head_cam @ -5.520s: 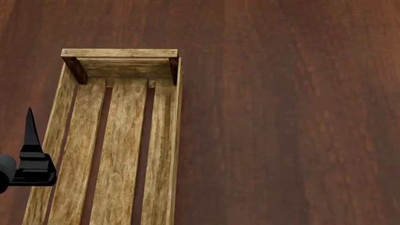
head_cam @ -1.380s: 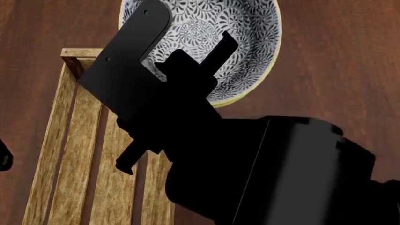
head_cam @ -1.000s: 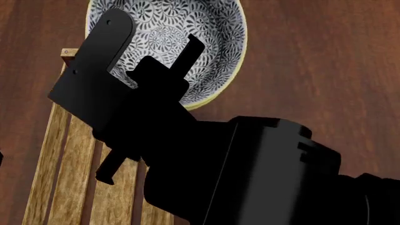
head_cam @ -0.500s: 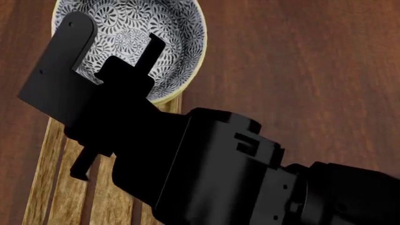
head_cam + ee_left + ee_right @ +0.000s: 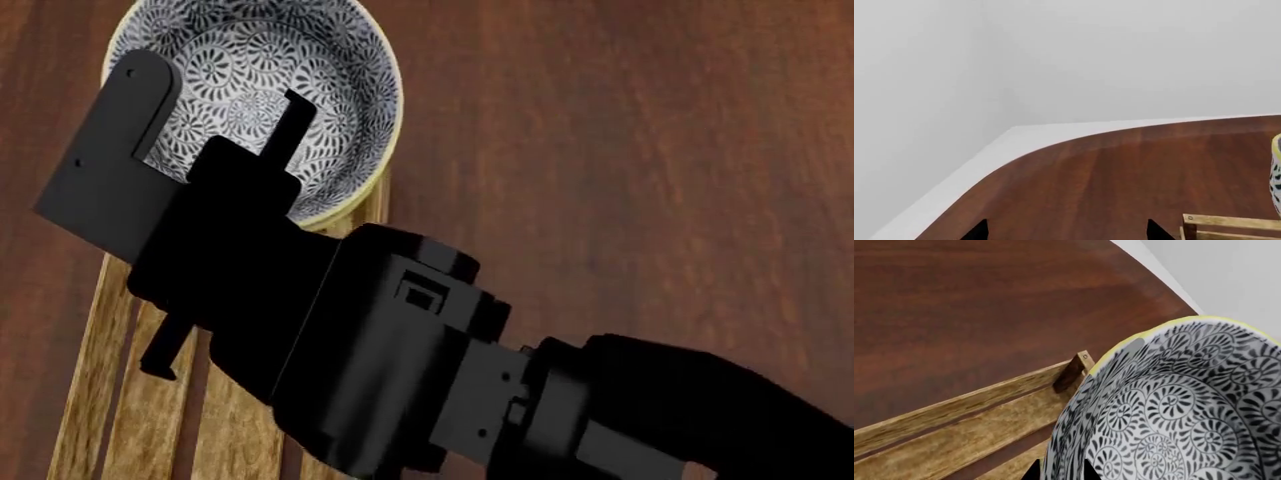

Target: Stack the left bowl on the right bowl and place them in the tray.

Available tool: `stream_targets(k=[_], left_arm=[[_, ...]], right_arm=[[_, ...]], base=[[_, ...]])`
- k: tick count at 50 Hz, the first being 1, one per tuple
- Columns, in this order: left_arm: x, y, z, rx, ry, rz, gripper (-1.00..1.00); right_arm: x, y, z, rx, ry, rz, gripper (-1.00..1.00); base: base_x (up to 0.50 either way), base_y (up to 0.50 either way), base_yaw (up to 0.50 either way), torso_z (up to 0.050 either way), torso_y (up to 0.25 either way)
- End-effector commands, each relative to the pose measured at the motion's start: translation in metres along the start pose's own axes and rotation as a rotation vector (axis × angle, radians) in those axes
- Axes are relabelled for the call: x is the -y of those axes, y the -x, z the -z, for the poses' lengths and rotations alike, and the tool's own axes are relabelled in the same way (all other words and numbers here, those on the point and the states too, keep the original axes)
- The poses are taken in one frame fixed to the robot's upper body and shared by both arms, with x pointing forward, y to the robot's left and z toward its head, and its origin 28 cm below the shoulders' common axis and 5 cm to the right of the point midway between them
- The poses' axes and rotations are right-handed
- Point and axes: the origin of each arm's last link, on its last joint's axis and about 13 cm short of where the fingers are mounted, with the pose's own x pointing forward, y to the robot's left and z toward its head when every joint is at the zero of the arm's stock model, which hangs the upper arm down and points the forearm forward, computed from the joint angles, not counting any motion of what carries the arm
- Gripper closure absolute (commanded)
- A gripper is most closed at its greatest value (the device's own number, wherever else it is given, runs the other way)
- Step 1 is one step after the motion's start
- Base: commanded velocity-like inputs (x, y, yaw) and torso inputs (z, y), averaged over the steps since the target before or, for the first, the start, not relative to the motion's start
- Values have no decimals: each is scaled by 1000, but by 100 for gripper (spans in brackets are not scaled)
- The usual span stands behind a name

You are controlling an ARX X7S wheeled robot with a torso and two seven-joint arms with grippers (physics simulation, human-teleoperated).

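Note:
A white bowl (image 5: 254, 80) with black swirl pattern and a yellow rim hangs over the far end of the tray (image 5: 114, 400), a long light-wood slatted crate. My right gripper (image 5: 274, 140) is shut on the bowl's near rim, one finger inside. In the right wrist view the bowl (image 5: 1187, 405) fills the frame above the tray's plank side (image 5: 954, 425), with the right gripper (image 5: 1059, 470) pinching its wall. Only one bowl's inside shows; whether a second sits under it I cannot tell. My left gripper (image 5: 1066, 232) is open over bare table, beside the tray's corner (image 5: 1227, 222).
The dark wood table (image 5: 641, 150) stretches to the right of the tray. My right arm (image 5: 441, 380) covers most of the tray's middle. The table's rounded far edge (image 5: 1021, 145) and a pale wall show in the left wrist view.
The right arm has carried the bowl leftward, from over the tray's far right corner to over the tray's far end. The left gripper has left the head view.

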Motion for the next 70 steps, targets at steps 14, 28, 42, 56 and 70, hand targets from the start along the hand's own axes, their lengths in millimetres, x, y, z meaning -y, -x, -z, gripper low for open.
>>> stream_targets(k=[14, 28, 42, 56, 70], left_arm=[[-8, 3, -4, 0, 12, -17, -100], [-11, 3, -5, -4, 17, -29, -100], [-13, 3, -4, -7, 21, -35, -100], [-13, 3, -4, -8, 20, -37, -100], [-14, 4, -5, -6, 21, -39, -100]], right_arm=[[-8, -31, 4, -29, 68, -17, 100], [-13, -41, 15, -58, 58, -42, 100], [-22, -42, 19, -71, 68, -94, 100], [-28, -44, 26, -86, 63, -115, 100], [-39, -41, 26, -91, 72, -166, 100]], base=[[0, 0, 0, 0, 1], [0, 0, 0, 0, 1], [0, 0, 0, 1, 1], [0, 0, 0, 0, 1], [0, 0, 0, 1, 1]])
